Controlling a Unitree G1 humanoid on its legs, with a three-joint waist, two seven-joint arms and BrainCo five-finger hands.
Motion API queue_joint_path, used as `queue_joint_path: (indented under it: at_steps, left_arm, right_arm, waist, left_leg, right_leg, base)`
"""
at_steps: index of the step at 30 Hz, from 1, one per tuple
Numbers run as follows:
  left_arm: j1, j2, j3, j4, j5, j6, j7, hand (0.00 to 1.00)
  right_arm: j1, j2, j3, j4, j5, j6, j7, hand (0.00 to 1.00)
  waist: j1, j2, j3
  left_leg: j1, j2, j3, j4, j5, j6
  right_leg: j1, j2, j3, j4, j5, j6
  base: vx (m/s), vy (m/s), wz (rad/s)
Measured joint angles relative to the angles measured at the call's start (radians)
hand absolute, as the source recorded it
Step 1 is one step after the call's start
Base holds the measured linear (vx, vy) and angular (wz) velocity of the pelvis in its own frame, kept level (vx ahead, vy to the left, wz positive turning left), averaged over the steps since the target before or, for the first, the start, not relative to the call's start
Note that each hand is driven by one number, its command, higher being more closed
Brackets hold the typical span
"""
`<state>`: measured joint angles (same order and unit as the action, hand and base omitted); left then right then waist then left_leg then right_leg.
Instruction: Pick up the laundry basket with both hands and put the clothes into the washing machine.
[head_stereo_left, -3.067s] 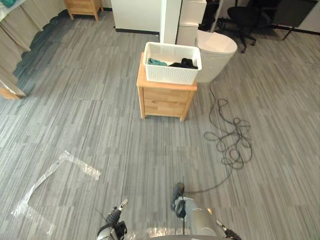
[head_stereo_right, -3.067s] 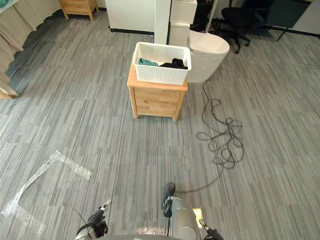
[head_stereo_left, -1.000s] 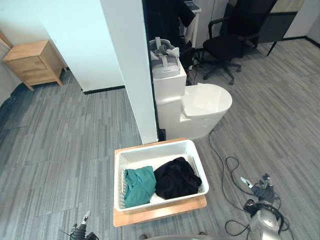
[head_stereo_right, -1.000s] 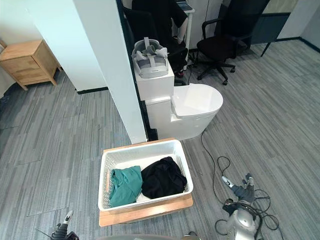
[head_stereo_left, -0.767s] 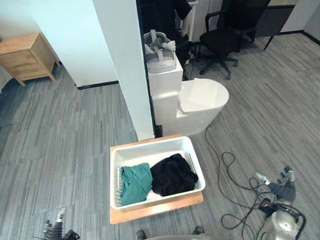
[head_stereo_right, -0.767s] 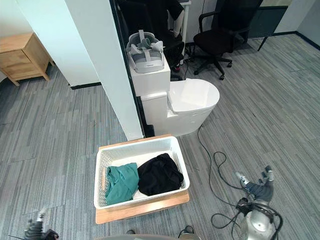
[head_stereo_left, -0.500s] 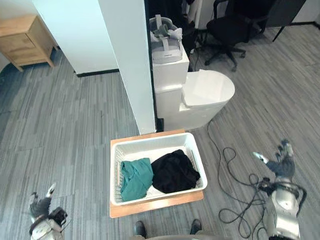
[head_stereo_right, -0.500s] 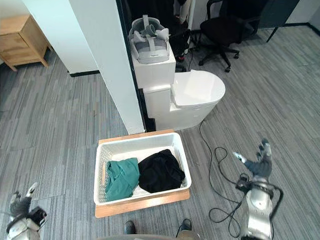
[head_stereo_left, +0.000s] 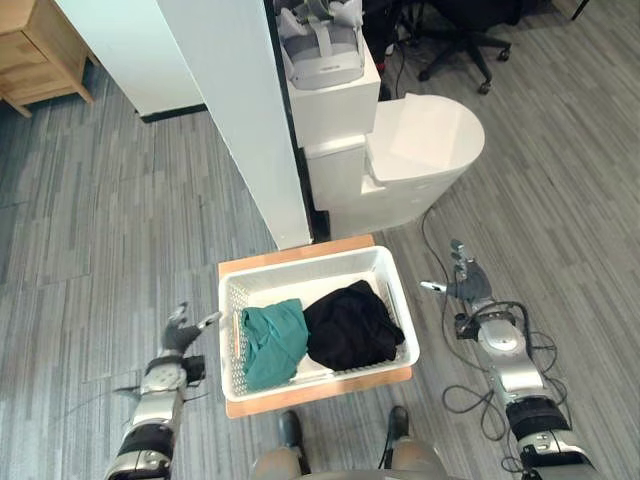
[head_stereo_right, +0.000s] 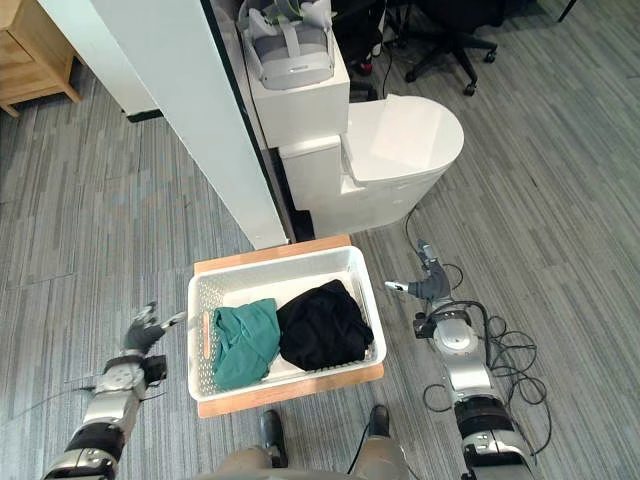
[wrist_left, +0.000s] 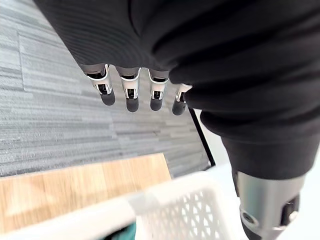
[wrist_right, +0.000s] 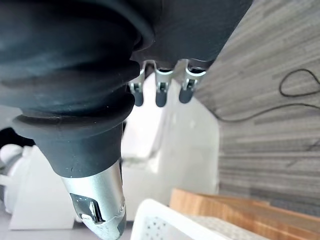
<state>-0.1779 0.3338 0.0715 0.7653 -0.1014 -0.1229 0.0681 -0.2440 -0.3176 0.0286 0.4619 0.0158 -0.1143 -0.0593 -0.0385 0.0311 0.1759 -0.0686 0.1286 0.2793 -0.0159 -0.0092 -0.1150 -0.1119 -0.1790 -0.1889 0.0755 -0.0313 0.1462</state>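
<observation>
Both flanks of laundry basket: we saw one hand apiece, not touching.
Left hand: fingers straight, spread.
Right hand: fingers straight, spread.

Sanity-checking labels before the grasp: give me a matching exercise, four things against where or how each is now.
Things:
1. teal cloth
2. black cloth
3. left hand
4. right hand

States:
A. open, apart from the basket, on its right
B. in the basket, left half
C. in the basket, right half
D. open, apart from the basket, on its left

Pairs: 1-B, 2-C, 3-D, 4-A
</observation>
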Motion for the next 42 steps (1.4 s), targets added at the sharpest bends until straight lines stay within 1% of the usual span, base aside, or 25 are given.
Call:
queue_joint_path:
  at_steps: [1, 3, 5, 6, 9, 11, 14, 16, 17, 19, 20, 21, 22, 24, 26, 28, 31, 32, 34, 38, 42]
  left_arm:
    - [-0.018, -0.021, -0.039, 0.000, 0.000, 0.001, -0.001, 0.00]
    - [-0.037, -0.048, -0.055, 0.001, 0.000, 0.002, 0.020, 0.00]
    - [-0.049, -0.053, -0.085, 0.001, 0.000, 0.002, 0.022, 0.00]
    - [-0.055, -0.060, -0.105, 0.001, 0.000, 0.002, 0.027, 0.00]
    - [-0.081, -0.083, -0.120, 0.011, 0.000, 0.004, 0.036, 0.00]
    - [-0.093, -0.091, -0.131, 0.037, -0.001, 0.010, 0.049, 0.00]
    - [-0.107, -0.096, -0.147, 0.069, -0.002, 0.013, 0.067, 0.00]
    - [-0.110, -0.098, -0.147, 0.083, -0.004, 0.030, 0.070, 0.00]
    - [-0.116, -0.105, -0.148, 0.105, -0.005, 0.034, 0.070, 0.00]
    - [-0.114, -0.116, -0.147, 0.117, -0.006, 0.047, 0.073, 0.00]
    - [-0.114, -0.116, -0.147, 0.117, -0.007, 0.047, 0.074, 0.00]
    - [-0.106, -0.117, -0.146, 0.118, -0.008, 0.047, 0.079, 0.00]
    - [-0.089, -0.133, -0.145, 0.117, -0.015, 0.045, 0.089, 0.00]
    - [-0.086, -0.131, -0.145, 0.128, -0.015, 0.040, 0.089, 0.00]
    - [-0.088, -0.135, -0.147, 0.140, -0.015, 0.041, 0.087, 0.00]
    - [-0.073, -0.135, -0.147, 0.140, -0.012, 0.044, 0.088, 0.00]
    - [-0.038, -0.136, -0.133, 0.152, 0.001, 0.050, 0.089, 0.00]
    - [-0.035, -0.136, -0.118, 0.165, 0.015, 0.054, 0.088, 0.00]
    - [-0.013, -0.142, -0.087, 0.188, 0.040, 0.055, 0.088, 0.00]
    - [0.017, -0.157, -0.015, 0.220, 0.078, 0.064, 0.085, 0.00]
    - [0.051, -0.165, 0.097, 0.237, 0.097, 0.076, 0.072, 0.00]
  right_arm:
    - [-0.017, 0.002, 0.017, 0.017, 0.000, 0.009, 0.000, 0.00]
    - [-0.040, 0.019, 0.031, 0.046, 0.000, 0.016, -0.002, 0.00]
    - [-0.056, 0.040, 0.048, 0.063, 0.000, 0.016, -0.003, 0.00]
    - [-0.075, 0.053, 0.070, 0.084, -0.003, 0.026, -0.003, 0.00]
    - [-0.118, 0.084, 0.097, 0.128, -0.019, 0.045, -0.009, 0.00]
    - [-0.151, 0.104, 0.103, 0.155, -0.025, 0.051, -0.023, 0.00]
    - [-0.170, 0.111, 0.108, 0.180, -0.028, 0.055, -0.030, 0.00]
    - [-0.186, 0.118, 0.109, 0.184, -0.032, 0.056, -0.034, 0.00]
    - [-0.196, 0.119, 0.109, 0.191, -0.042, 0.056, -0.035, 0.00]
    - [-0.203, 0.124, 0.109, 0.202, -0.058, 0.057, -0.050, 0.00]
    - [-0.208, 0.126, 0.108, 0.203, -0.058, 0.059, -0.055, 0.00]
    - [-0.226, 0.129, 0.112, 0.211, -0.058, 0.063, -0.059, 0.00]
    - [-0.236, 0.113, 0.126, 0.214, -0.059, 0.065, -0.065, 0.00]
    - [-0.237, 0.105, 0.126, 0.222, -0.063, 0.072, -0.071, 0.00]
    - [-0.234, 0.111, 0.122, 0.236, -0.064, 0.074, -0.074, 0.00]
    - [-0.231, 0.116, 0.125, 0.240, -0.064, 0.075, -0.072, 0.00]
    - [-0.223, 0.133, 0.141, 0.239, -0.064, 0.072, -0.065, 0.00]
    - [-0.213, 0.135, 0.145, 0.239, -0.063, 0.067, -0.065, 0.00]
    - [-0.189, 0.136, 0.170, 0.228, -0.058, 0.066, -0.052, 0.00]
    - [-0.135, 0.131, 0.190, 0.162, -0.058, 0.067, -0.022, 0.00]
    - [-0.042, 0.131, 0.195, 0.063, -0.058, 0.072, 0.002, 0.00]
  waist:
    - [0.000, 0.011, 0.007]
    - [0.001, 0.017, 0.013]
    - [0.000, 0.026, 0.021]
    - [0.000, 0.030, 0.025]
    - [0.001, 0.037, 0.043]
    - [-0.001, 0.038, 0.047]
    - [0.000, 0.045, 0.053]
    - [-0.001, 0.046, 0.057]
    - [0.000, 0.048, 0.071]
    - [0.003, 0.039, 0.085]
    - [0.002, 0.030, 0.096]
    - [-0.003, 0.015, 0.115]
    - [-0.002, 0.048, 0.118]
    - [-0.002, 0.047, 0.122]
    - [-0.002, 0.027, 0.133]
    - [0.004, 0.024, 0.133]
    - [0.009, 0.025, 0.133]
    - [0.006, 0.025, 0.133]
    - [0.003, 0.026, 0.132]
    - [0.002, 0.028, 0.130]
    - [0.000, 0.026, 0.117]
  left_leg:
    - [-0.004, 0.004, 0.001, 0.005, 0.000, 0.000]
    - [-0.016, 0.005, 0.010, 0.022, 0.000, 0.000]
    - [-0.023, 0.007, 0.014, 0.036, 0.000, 0.000]
    - [-0.025, 0.010, 0.020, 0.040, 0.000, 0.000]
    - [-0.029, 0.012, 0.024, 0.060, 0.000, 0.000]
    - [-0.029, 0.012, 0.028, 0.059, 0.000, 0.000]
    - [-0.031, 0.012, 0.030, 0.060, 0.001, -0.001]
    - [-0.045, 0.014, 0.033, 0.070, 0.011, -0.017]
    - [-0.047, 0.017, 0.034, 0.092, 0.014, -0.014]
    - [-0.093, 0.021, 0.034, 0.203, 0.014, -0.014]
    - [-0.125, 0.022, 0.034, 0.276, 0.014, -0.014]
    - [-0.141, 0.008, 0.036, 0.211, -0.020, -0.009]
    - [-0.126, 0.030, 0.033, 0.101, 0.112, -0.009]
    - [-0.106, 0.026, 0.035, 0.062, 0.104, 0.000]
    - [-0.105, 0.021, 0.032, 0.050, 0.104, 0.000]
    - [-0.099, 0.021, 0.031, 0.050, 0.105, 0.000]
    - [-0.088, 0.028, 0.039, 0.041, 0.111, -0.003]
    - [-0.075, 0.023, 0.038, 0.014, 0.135, -0.006]
    - [-0.050, 0.030, 0.036, -0.022, 0.155, -0.009]
    - [-0.039, 0.031, 0.043, -0.042, 0.156, -0.009]
    - [-0.028, 0.030, 0.043, -0.062, 0.156, -0.009]
  right_leg:
    - [-0.004, 0.003, 0.000, 0.001, 0.012, -0.003]
    - [-0.019, 0.001, 0.002, 0.012, 0.018, -0.001]
    - [-0.020, 0.000, 0.001, 0.017, 0.021, -0.001]
    - [-0.029, 0.000, 0.002, 0.029, 0.021, -0.001]
    - [-0.034, -0.002, 0.004, 0.046, 0.022, -0.002]
    - [-0.038, -0.002, 0.006, 0.046, 0.022, -0.002]
    - [-0.042, -0.002, 0.006, 0.046, 0.028, -0.007]
    - [-0.057, -0.002, 0.006, 0.046, 0.048, -0.010]
    - [-0.054, -0.002, 0.006, 0.046, 0.064, -0.014]
    - [-0.048, -0.019, 0.008, 0.049, 0.087, -0.018]
    - [-0.047, -0.031, 0.012, 0.055, 0.093, -0.015]
    - [-0.045, -0.046, 0.027, 0.065, 0.095, -0.015]
    - [-0.048, -0.017, 0.025, 0.071, 0.096, -0.013]
    - [-0.052, -0.018, 0.020, 0.068, 0.094, -0.012]
    - [-0.055, -0.024, 0.022, 0.068, 0.094, -0.011]
    - [-0.048, -0.023, 0.021, 0.068, 0.094, -0.011]
    - [-0.042, -0.014, 0.021, 0.053, 0.094, -0.011]
    - [-0.031, -0.014, 0.014, 0.044, 0.094, -0.011]
    - [-0.017, 0.000, 0.000, 0.037, 0.094, -0.011]
    - [-0.016, 0.008, -0.001, 0.024, 0.093, -0.011]
    - [-0.015, 0.008, -0.002, 0.022, 0.086, -0.002]
  base:
    - [-0.01, -0.004, -0.04]
    - [0.00, 0.000, -0.11]
    - [0.00, -0.002, -0.03]
    - [0.00, -0.008, -0.04]
    - [0.00, -0.003, -0.02]
    - [0.00, -0.005, -0.06]
    - [0.01, -0.002, -0.04]
    - [0.01, -0.004, -0.12]
    - [0.02, 0.005, -0.10]
    - [0.02, 0.011, -0.01]
    - [0.00, 0.029, 0.04]
    - [0.01, 0.059, -0.17]
    - [0.02, 0.085, -0.31]
    - [0.06, 0.090, -0.09]
    - [0.04, 0.082, 0.12]
    - [0.03, 0.023, 0.00]
    - [0.03, -0.014, -0.12]
    - [0.02, -0.030, 0.08]
    - [0.02, -0.035, 0.03]
    - [0.00, 0.004, -0.09]
    - [-0.02, 0.007, -0.01]
